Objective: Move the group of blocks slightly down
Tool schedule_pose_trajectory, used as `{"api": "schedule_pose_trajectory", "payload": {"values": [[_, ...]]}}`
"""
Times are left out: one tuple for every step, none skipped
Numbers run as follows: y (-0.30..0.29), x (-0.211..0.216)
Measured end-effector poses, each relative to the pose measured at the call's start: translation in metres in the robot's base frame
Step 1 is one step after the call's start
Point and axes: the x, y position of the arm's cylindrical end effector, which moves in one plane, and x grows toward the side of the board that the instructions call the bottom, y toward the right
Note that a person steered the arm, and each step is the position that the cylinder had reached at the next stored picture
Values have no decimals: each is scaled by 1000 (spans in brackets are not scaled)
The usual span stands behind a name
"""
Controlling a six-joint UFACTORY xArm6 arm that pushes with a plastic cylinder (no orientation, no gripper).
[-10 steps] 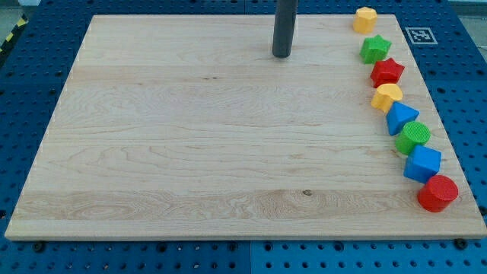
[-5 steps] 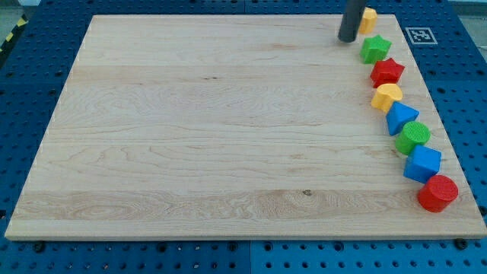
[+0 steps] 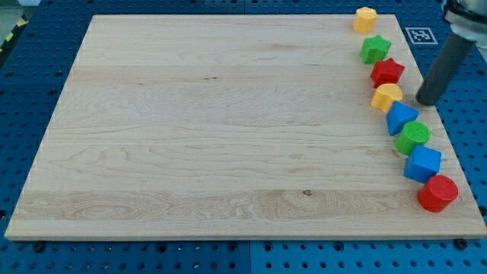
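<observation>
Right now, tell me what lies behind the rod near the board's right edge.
My tip sits at the view's right of the yellow block, apart from it. Behind the rod shows the wooden board edge and blue pegboard; the strip the rod covers cannot be seen.

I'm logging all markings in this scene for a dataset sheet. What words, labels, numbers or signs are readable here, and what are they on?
No words, brand names or numbers can be read anywhere in this view.
Fiducial marker: a black-and-white square pattern with no letters or digits, on a white tag at the wooden board's top right corner.
Yellow-and-black hazard stripe: at the view's top left, no text.
The coloured blocks and my tip carry no markings.
</observation>
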Motion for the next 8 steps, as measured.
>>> {"api": "schedule_pose_trajectory", "payload": {"values": [[0,38],[0,34],[-1,17],[-17,11],[-38,8],[-43,18],[-43,37],[-43,46]]}}
